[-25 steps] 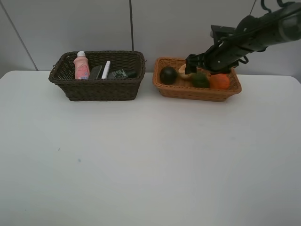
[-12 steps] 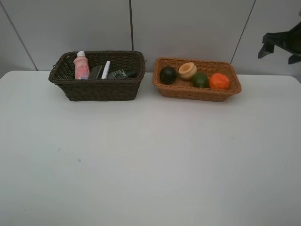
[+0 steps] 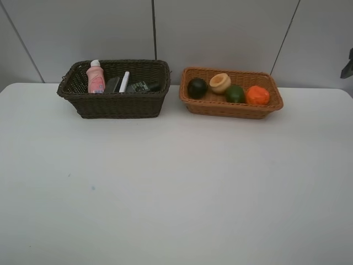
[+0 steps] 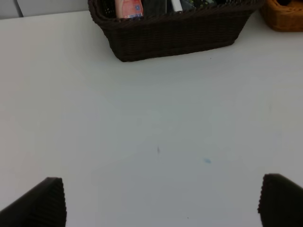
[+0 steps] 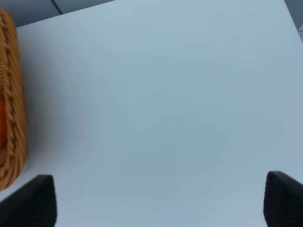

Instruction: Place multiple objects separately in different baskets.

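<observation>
The dark brown basket (image 3: 113, 105) at the back left holds the pink bottle (image 3: 95, 78), the black eraser (image 3: 112, 84), the white marker (image 3: 124, 81) and the dark green bottle (image 3: 144, 86). The light tan basket (image 3: 231, 107) to its right holds the dark mangosteen (image 3: 197, 88), the peach (image 3: 220, 83), the green fruit (image 3: 235, 94) and the orange (image 3: 257, 95). My left gripper (image 4: 161, 201) is open and empty above the bare table, in front of the brown basket (image 4: 175, 33). My right gripper (image 5: 161, 198) is open and empty beside the tan basket (image 5: 12, 109).
The white table (image 3: 176, 182) spreads in front of both baskets. A grey panelled wall stands behind them. A dark bit of the right arm (image 3: 348, 63) shows at the right edge of the high view.
My right arm has drawn back from over the tan basket to the right, almost out of the high view. The peach lies uncovered in the tan basket.
</observation>
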Controlling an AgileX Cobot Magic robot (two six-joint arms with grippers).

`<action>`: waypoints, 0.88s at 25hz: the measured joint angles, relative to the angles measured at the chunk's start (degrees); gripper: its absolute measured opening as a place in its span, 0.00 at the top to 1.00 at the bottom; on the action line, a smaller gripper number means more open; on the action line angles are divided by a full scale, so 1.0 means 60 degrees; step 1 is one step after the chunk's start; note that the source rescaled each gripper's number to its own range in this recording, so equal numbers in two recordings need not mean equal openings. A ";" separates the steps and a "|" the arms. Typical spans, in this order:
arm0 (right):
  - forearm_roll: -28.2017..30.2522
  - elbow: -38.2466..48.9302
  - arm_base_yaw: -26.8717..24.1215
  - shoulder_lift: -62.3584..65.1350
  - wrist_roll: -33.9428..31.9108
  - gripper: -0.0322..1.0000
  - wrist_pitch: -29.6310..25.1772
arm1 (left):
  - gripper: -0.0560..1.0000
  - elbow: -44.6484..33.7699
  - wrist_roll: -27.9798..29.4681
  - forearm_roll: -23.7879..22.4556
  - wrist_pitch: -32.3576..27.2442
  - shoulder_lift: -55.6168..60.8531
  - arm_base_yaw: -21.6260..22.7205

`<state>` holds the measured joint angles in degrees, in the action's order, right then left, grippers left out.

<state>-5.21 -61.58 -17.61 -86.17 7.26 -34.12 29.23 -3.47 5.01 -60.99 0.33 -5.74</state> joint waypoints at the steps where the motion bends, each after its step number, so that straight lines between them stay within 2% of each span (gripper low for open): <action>1: 0.0000 0.0334 0.0000 0.0532 0.0000 0.09 -0.0116 | 0.00 0.0000 0.0000 0.0000 0.0000 0.0000 0.0000; 11: -0.0185 0.4270 0.0000 0.5684 0.0000 0.09 -0.1448 | 0.00 0.0000 0.0000 0.0000 0.0000 0.0000 0.0000; 17: -0.0402 0.4876 0.0059 0.9051 0.0000 0.09 -0.2654 | 0.00 0.0000 0.0000 0.0000 0.0000 0.0000 0.0000; 22: -0.0681 0.4923 0.0876 1.0996 0.0000 0.09 -0.3448 | 0.00 0.0000 0.0000 0.0000 0.0000 0.0000 0.0000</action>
<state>-9.29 -32.04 -12.35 -20.19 7.26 -54.81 29.23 -3.47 5.01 -60.99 0.33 -5.74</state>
